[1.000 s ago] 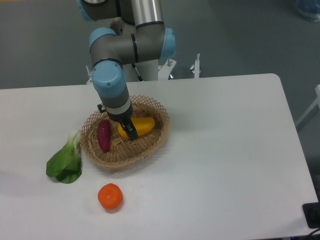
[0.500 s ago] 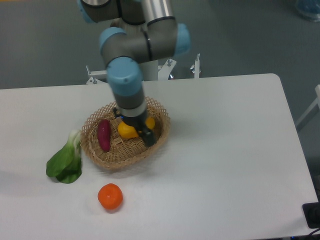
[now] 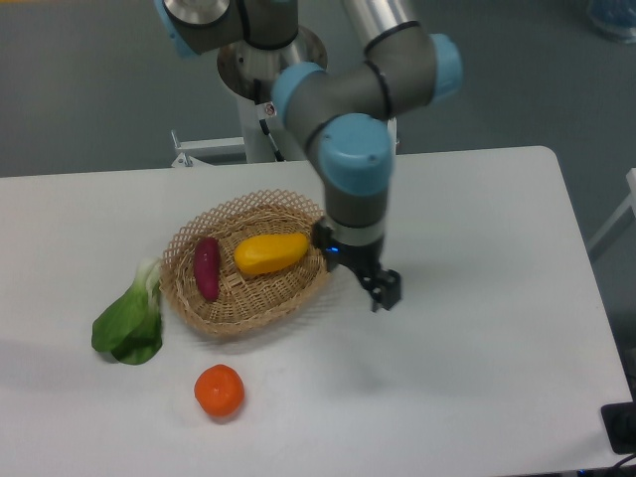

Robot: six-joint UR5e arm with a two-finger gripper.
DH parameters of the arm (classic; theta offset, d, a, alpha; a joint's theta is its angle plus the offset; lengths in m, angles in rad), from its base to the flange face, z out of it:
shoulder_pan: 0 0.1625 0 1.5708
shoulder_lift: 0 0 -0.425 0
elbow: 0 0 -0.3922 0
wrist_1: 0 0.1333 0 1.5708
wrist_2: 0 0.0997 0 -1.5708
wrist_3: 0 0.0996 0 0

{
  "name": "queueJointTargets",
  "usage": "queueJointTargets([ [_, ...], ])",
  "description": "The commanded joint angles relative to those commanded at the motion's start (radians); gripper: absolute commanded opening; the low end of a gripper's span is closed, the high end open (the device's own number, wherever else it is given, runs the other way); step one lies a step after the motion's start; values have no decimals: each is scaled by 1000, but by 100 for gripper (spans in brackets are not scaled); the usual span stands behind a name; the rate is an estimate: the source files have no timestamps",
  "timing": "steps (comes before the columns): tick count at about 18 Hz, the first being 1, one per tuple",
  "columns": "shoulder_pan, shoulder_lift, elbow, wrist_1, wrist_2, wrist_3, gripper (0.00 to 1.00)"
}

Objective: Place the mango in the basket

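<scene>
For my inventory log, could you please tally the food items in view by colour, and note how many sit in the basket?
Yellow: 1, the mango, in the basket
Purple: 1, the sweet potato, in the basket
Orange: 1, the tangerine, on the table
Green: 1, the leafy vegetable, on the table
Total: 4, with 2 in the basket

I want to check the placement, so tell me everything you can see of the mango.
The mango is a smooth, yellow-orange, elongated oval fruit. It lies on its side inside the basket, toward the right half, with the purple sweet potato to its left, apparently not touching it. The gripper is off it, outside the basket's right rim.
</scene>
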Motion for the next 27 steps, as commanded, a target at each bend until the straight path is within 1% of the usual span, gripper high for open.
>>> queueJointTargets([
  [3, 20, -37, 46, 0, 2, 6, 100],
  [5, 38, -54, 69, -2, 2, 35, 100],
  [10, 84, -78, 100, -2, 3, 153, 100],
  [12, 97, -95, 115, -2, 8, 156, 100],
  [14, 100, -107, 134, -3, 35, 156, 100],
  [18, 121, -118, 137, -3, 41, 158, 100],
  [20, 123, -118, 141, -3, 41, 158, 100],
  [22, 123, -124, 150, -20, 43, 158, 100],
  [27, 123, -124, 152, -21, 43, 156, 100],
])
